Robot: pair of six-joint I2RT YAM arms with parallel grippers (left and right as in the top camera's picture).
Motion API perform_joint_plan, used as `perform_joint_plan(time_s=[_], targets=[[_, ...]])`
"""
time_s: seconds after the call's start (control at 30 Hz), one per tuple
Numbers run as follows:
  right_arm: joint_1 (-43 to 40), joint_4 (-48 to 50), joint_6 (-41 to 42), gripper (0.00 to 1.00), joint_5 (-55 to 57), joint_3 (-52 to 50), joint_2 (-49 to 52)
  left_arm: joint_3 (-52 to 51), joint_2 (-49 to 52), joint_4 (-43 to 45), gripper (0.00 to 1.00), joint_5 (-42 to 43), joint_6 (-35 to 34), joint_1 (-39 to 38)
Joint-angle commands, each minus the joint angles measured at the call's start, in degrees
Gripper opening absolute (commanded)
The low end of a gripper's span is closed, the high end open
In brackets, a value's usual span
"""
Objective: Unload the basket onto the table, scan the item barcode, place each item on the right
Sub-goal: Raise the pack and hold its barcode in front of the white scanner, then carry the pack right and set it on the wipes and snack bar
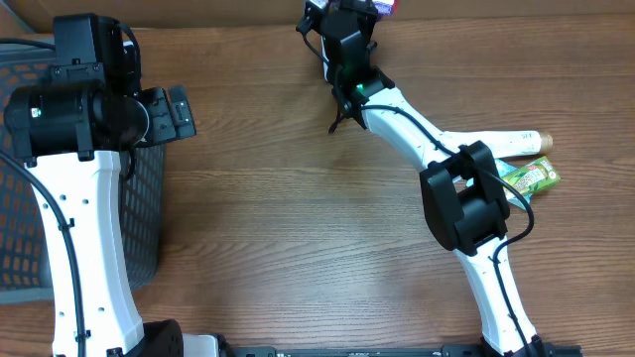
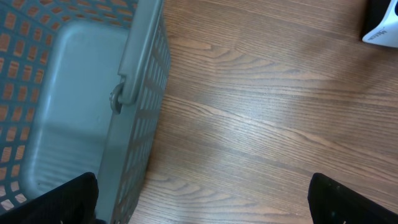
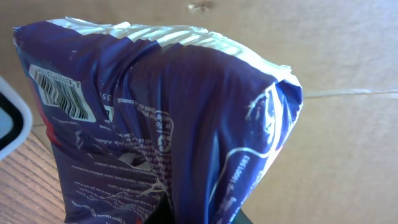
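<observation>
My right gripper is at the far edge of the table, shut on a crinkled purple snack bag. Only a corner of the bag shows in the overhead view. In the right wrist view the bag fills the frame and stands up from the right gripper, whose fingers are mostly hidden behind the foil. A white barcode label sits on the bag's upper left face. My left gripper hangs open beside the grey basket, with its fingertips wide apart and nothing between them.
The grey mesh basket stands at the table's left side. A white bottle and a green packet lie at the right. A white-rimmed object shows at the left edge of the right wrist view. Cardboard stands behind the bag.
</observation>
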Motion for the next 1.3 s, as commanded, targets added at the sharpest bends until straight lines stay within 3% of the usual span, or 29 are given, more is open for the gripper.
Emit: perform_joint_plan(time_s=[0.0, 0.77, 0.87, 1.03, 1.27], targets=[[-0.09, 0.28, 0.48, 0.04, -0.28, 1.07, 1.2, 1.22, -0.22, -0.13, 1.0, 0.28, -0.2, -0.15], [1.92, -5.64, 5.64, 0.04, 2.71, 0.98, -1.29, 1.22, -0.22, -0.13, 0.99, 0.28, -0.2, -0.11], [3.04, -11.8, 11.06, 0.04, 1.95, 0.98, -4.83, 1.22, -0.22, -0.11, 1.0, 0.28, -0.2, -0.11], [4.42, -34.67, 21.38, 0.04, -8.13, 0.98, -13.22, 1.22, -0.22, -0.13, 0.99, 0.28, -0.2, -0.11], [3.28, -53.72, 46.16, 0.04, -32.02, 0.98, -26.67, 1.22, -0.22, -0.11, 0.99, 0.28, -0.2, -0.11]])
